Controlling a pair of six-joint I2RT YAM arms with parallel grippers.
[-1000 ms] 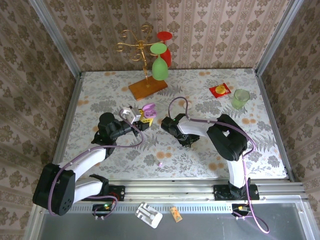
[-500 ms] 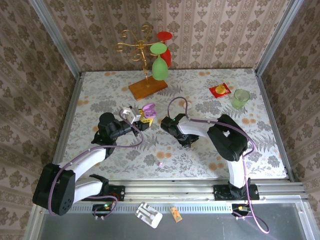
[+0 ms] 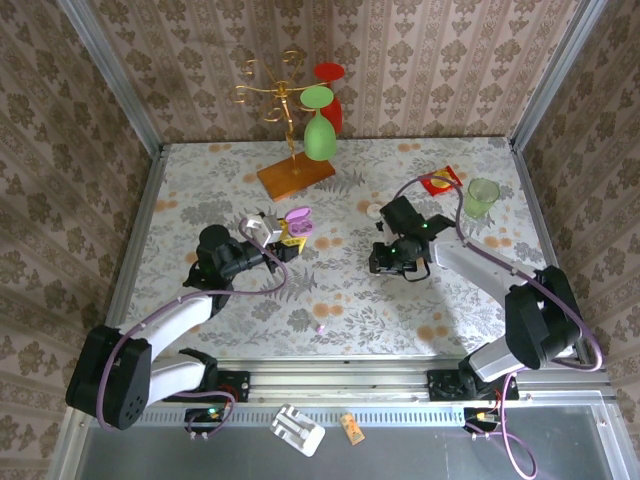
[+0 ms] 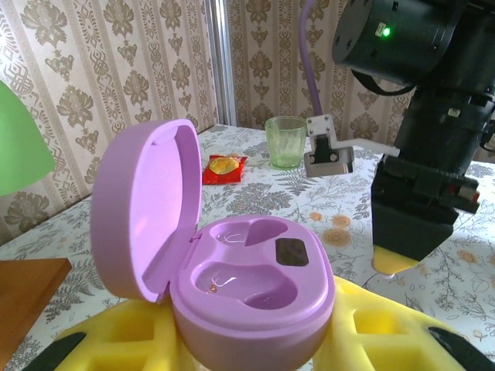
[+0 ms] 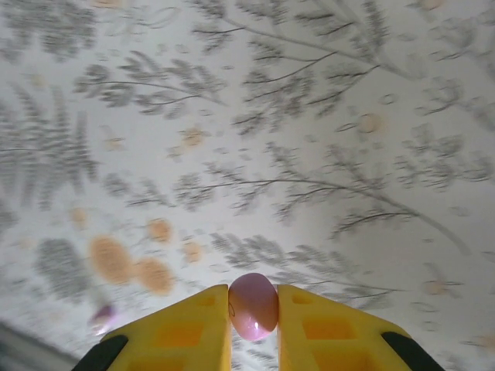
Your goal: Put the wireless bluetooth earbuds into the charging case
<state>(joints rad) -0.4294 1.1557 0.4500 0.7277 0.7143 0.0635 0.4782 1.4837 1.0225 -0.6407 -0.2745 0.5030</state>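
The charging case (image 3: 297, 220) lies left of the right hand (image 3: 388, 260), an earbud (image 3: 321, 327) before them.

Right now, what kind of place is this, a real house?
Probably not: it looks like a robot test booth. Wallpapered panels in metal posts box in one small table, with two robot arms bolted to a rail.

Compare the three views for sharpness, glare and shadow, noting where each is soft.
Right wrist: the table is smeared soft, while the earbud pinched between the yellow fingers is crisp. Left wrist: the open charging case is sharp with small glossy highlights; the green shape at the left edge is blurred. Top external: even light, a soft shadow beside the right arm.
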